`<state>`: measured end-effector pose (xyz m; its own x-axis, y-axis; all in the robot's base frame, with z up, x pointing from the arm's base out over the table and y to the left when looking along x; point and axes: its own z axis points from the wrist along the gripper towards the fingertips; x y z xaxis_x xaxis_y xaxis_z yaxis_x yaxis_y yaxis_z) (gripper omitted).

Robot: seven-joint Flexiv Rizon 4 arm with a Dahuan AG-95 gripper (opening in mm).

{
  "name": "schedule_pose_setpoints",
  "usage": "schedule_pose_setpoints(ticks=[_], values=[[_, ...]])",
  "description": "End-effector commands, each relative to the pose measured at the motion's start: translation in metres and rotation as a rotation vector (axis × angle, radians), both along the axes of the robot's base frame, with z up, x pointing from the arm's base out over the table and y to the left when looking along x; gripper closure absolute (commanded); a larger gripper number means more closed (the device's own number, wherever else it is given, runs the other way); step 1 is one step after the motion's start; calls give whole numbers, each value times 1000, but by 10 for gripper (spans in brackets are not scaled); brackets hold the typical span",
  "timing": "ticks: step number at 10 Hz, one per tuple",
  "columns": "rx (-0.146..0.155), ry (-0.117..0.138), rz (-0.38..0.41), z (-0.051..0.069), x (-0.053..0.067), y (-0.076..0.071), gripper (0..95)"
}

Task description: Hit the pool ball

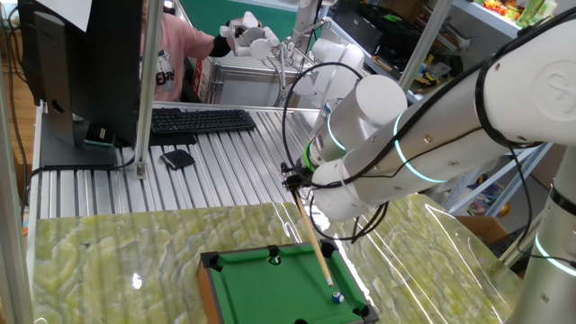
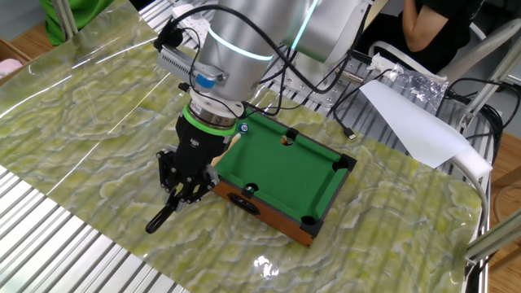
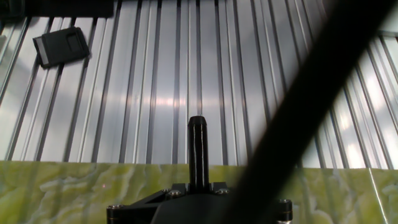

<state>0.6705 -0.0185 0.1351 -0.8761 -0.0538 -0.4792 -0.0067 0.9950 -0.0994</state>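
a lab: ribbed aluminium bench (image 1: 225, 162), keyboard (image 1: 198, 120), monitor (image 1: 81, 63), cluttered shelves (image 1: 405, 36).

Your arm (image 1: 423, 126) is built of thick, glossy white rounded segments, each joint marked by a thin glowing cyan ring. Nearest the mini green pool table (image 2: 285, 167), the wrist ends in a bright green band above a black collar. Below that sits your black gripper (image 2: 186, 189), its body studded with small screws. Black cables loop loosely around the wrist, and a silver camera box with a blue sticker is bolted alongside.
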Motion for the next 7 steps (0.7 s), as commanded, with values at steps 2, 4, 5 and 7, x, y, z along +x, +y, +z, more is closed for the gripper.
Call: schedule_pose_setpoints(ticks=[2,4,5,7], values=[[-9,0,0,-2,-5,1,950],[-11,0,-1,-4,-9,2,950],[-13,0,-1,-4,-11,2,950],[-22,2,7,-4,-14,1,950]])
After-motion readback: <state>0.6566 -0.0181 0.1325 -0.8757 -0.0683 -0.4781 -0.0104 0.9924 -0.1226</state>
